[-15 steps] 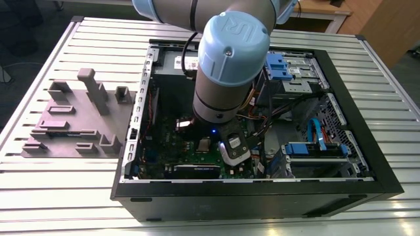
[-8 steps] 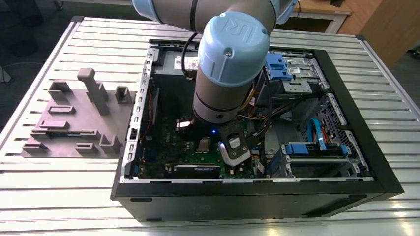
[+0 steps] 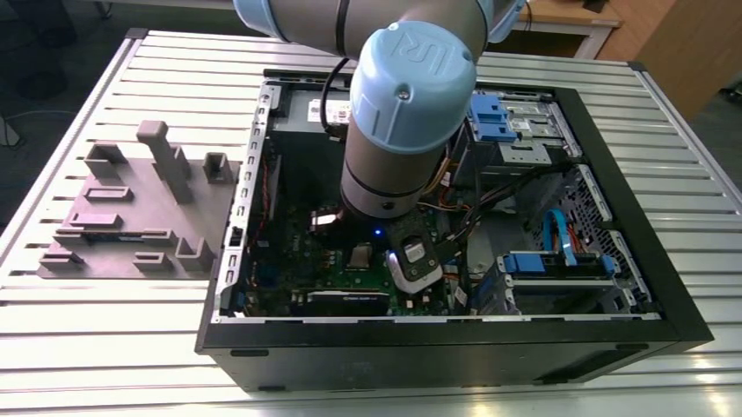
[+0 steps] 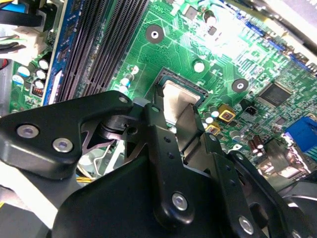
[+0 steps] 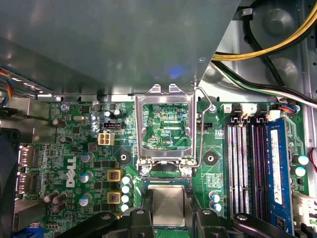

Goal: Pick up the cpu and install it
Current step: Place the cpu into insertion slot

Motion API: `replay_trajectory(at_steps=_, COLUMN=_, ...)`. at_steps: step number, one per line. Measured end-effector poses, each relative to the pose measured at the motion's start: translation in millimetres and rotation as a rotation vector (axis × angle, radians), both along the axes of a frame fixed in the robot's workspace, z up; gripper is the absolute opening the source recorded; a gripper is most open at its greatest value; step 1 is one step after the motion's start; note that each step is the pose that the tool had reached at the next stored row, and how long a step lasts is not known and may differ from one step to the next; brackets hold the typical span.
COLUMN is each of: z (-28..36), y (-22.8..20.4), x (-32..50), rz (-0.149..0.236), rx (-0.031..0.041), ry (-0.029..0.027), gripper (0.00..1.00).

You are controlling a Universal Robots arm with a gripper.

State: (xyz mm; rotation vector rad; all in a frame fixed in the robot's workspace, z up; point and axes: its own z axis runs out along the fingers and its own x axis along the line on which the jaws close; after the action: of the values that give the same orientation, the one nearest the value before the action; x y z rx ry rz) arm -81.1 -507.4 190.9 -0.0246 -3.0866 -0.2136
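So the cpu (image 5: 168, 206) is sitting square over the socket (image 5: 166, 182) on the motherboard (image 5: 74, 148), silver top facing up, right between my tool (image 5: 167, 218) fingers (image 5: 136, 220). The second wrist view shows the same thing: chip (image 4: 174, 96) framed by the socket edge, tool (image 4: 173, 129) arms coming in from either side. Looks like I've got it pinched by its edges, or at least the fingers are snug against it. Can't honestly tell if it's fully seated or a hair above the contacts.

The load frame (image 5: 165, 124) is flipped open at 12 o'clock from the chip in the first wrist view, with the lever (image 5: 200, 129) swung up beside it at about 2 o'clock. RAM slots (image 5: 252, 163) sit off at 3 o'clock.

My take on doing this bit well: keep the chip dead flat and lined up with the socket walls, no tilt, no sideways nudge, and let it drop in under basically zero force. Any twist while it's touching and those contacts could get bent, I'd guess. Fingers should let go straight outward so they don't drag it.

In the exterior view my arm (image 3: 400, 113) is down inside the open case (image 3: 649, 287), which sits on the slatted surface (image 3: 116, 347), with the grey fixture (image 3: 139, 208) at 9 o'clock from it.
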Motion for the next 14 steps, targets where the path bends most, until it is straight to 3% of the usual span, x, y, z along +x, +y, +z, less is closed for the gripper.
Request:
replay_trajectory(at_steps=8, z=0.1, y=0.0, x=0.0, rz=0.0, rx=-0.0003, ry=0.0, gripper=0.36)
replay_trajectory(at_steps=10, z=-0.2, y=0.0, x=0.0, rz=0.0, rx=-0.0001, ry=0.0, gripper=0.37)
replay_trajectory(at_steps=11, z=-0.2, y=0.0, x=0.0, rz=0.0, rx=-0.0002, ry=0.0001, gripper=0.43)
replay_trajectory(at_steps=14, z=-0.5, y=0.0, x=0.0, rz=0.0, rx=-0.0003, ry=0.0001, gripper=0.43)
